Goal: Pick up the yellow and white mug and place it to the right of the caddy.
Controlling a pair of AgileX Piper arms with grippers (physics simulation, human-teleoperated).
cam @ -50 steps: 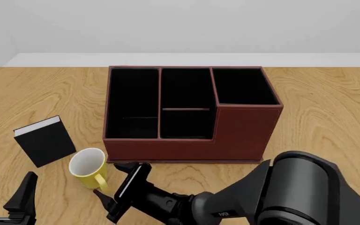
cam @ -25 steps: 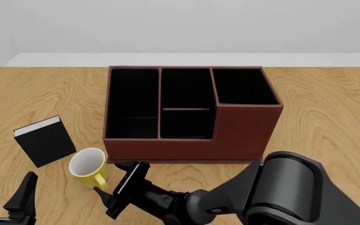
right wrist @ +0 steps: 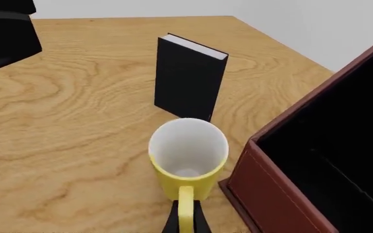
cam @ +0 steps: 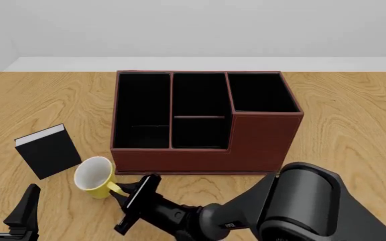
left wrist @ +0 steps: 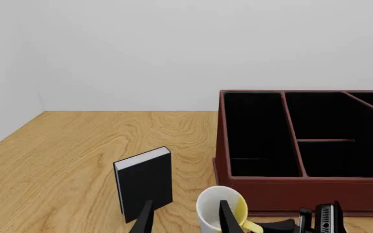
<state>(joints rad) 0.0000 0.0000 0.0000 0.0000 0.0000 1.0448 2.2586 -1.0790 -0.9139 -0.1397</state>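
Just ahead of the right gripper (cam: 122, 197), whose fingers pinch its yellow handle, the yellow and white mug (cam: 94, 176) sits tilted, the caddy (cam: 203, 123) beside it, a black book (cam: 47, 150) beyond; left gripper (cam: 5, 207) spread wide, nothing between its fingers

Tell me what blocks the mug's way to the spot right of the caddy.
The large reddish-brown caddy itself: the small yellow and white mug sits at its front left corner, its handle between the right hand's fingers. The bare wooden table lies beyond, so it must go over or along the front.
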